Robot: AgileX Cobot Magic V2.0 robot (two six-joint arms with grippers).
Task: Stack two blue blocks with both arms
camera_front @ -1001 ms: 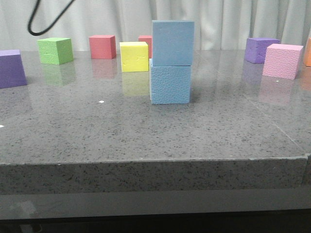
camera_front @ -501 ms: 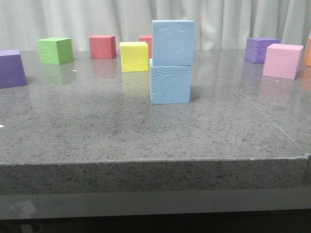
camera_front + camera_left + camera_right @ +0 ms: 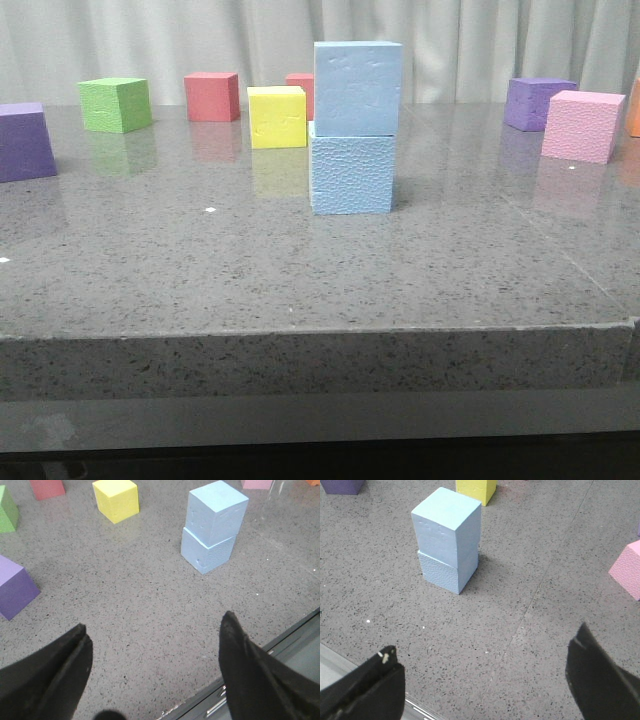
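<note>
Standing stacked at twelve o'clock, well apart from both spread, empty grippers [image 3: 155,650] [image 3: 485,675], the two blue blocks [image 3: 352,125] rest untouched.

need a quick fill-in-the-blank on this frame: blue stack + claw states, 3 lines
The smooth blue block sits on top of the ______ blue block.
The left claw is ______, holding nothing.
In the front view, the cube just left of the stack is ______.

Missing words: pebbled; open; yellow

orange block [image 3: 635,107] — cut by right edge | second red block [image 3: 298,92] — mostly hidden behind stack
</note>
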